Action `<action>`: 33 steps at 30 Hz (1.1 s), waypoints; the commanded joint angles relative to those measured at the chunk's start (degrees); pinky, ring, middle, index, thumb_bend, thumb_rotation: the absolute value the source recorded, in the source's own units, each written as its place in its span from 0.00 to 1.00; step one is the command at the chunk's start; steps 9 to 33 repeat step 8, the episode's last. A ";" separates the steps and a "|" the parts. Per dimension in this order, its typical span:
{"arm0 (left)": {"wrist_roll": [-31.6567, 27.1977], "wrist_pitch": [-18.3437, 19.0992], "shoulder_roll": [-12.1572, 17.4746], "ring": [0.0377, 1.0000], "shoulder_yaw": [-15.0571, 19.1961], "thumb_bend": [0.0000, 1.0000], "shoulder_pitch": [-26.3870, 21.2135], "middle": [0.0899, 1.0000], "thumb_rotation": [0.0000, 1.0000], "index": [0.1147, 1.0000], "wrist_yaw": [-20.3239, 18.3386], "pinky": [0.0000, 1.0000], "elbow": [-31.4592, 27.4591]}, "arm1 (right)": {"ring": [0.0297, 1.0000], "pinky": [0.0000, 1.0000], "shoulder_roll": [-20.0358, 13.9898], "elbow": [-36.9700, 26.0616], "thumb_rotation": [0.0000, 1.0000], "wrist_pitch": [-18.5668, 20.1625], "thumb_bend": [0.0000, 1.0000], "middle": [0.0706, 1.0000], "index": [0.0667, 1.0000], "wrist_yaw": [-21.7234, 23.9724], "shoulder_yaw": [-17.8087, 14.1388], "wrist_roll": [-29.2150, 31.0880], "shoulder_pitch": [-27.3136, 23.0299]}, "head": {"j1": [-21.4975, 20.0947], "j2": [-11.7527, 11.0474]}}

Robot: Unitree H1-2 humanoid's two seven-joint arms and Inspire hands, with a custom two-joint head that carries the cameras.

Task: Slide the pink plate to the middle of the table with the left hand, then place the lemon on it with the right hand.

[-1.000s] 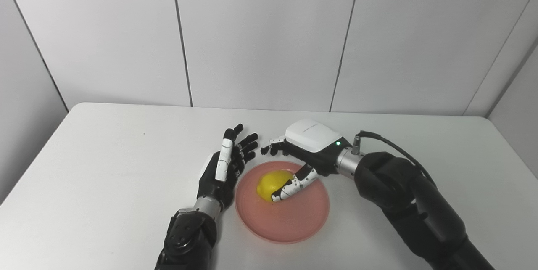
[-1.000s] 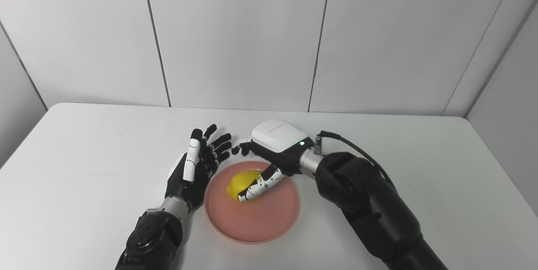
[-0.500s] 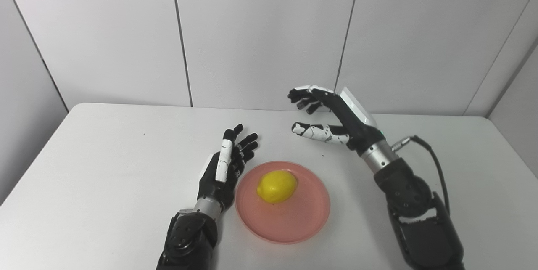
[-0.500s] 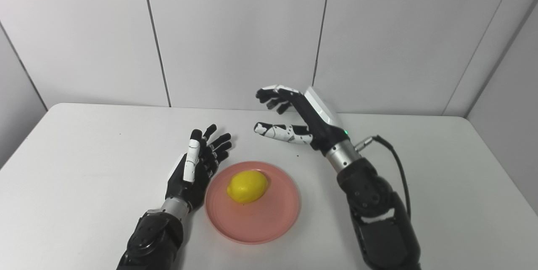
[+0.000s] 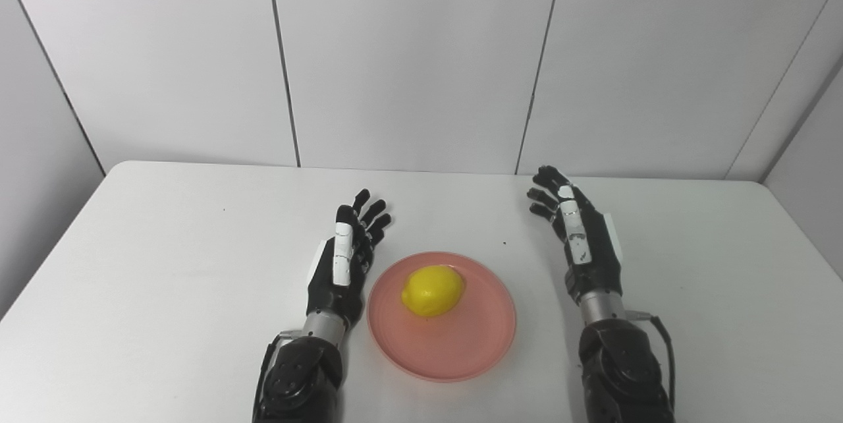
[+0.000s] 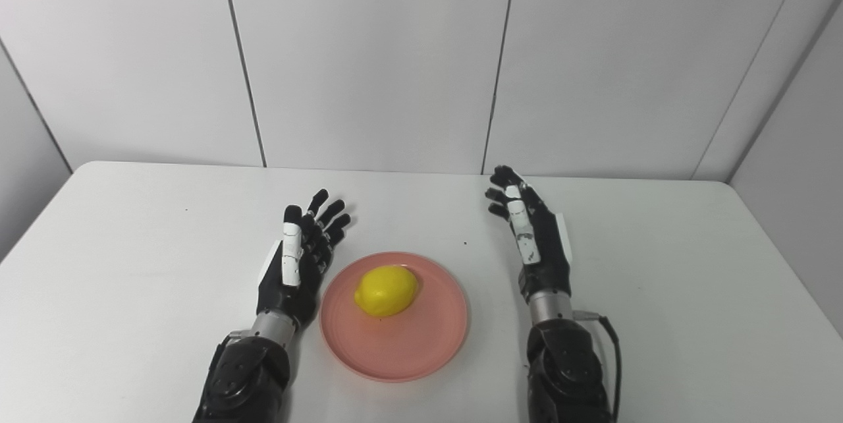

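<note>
The lemon (image 5: 433, 290) is bright yellow, oval and smooth-skinned. It lies on the far half of the pink plate (image 5: 461, 350), a round shallow dish near the middle of the white tabletop (image 5: 164, 258). The left robot hand (image 5: 342, 265) stands just beside the plate, fingers spread, holding nothing. The right robot hand (image 5: 583, 242) stands apart, fingers spread, empty.

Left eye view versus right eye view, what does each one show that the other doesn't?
Only the left eye view shows more of the grey side wall at the picture's left. Only the right eye view shows more side wall and table at the right. Both show the lemon lying on the pink plate mid-table, the open left hand just left of the plate's rim, and the open right hand apart from it on the right.
</note>
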 commanded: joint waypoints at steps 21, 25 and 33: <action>5.92 -3.96 2.03 1.00 -0.25 0.94 -0.57 1.00 1.00 0.98 4.59 1.00 5.45 | 0.93 0.93 1.76 0.51 0.94 3.37 0.88 0.93 0.91 -0.67 -0.51 6.06 0.23 | 0.01 0.20; 5.92 -3.96 2.03 1.00 -0.25 0.94 -0.57 1.00 1.00 0.98 4.59 1.00 5.45 | 0.93 0.93 1.76 0.51 0.94 3.37 0.88 0.93 0.91 -0.67 -0.51 6.06 0.23 | 0.01 0.20; 5.92 -3.96 2.03 1.00 -0.25 0.94 -0.57 1.00 1.00 0.98 4.59 1.00 5.45 | 0.93 0.93 1.76 0.51 0.94 3.37 0.88 0.93 0.91 -0.67 -0.51 6.06 0.23 | 0.01 0.20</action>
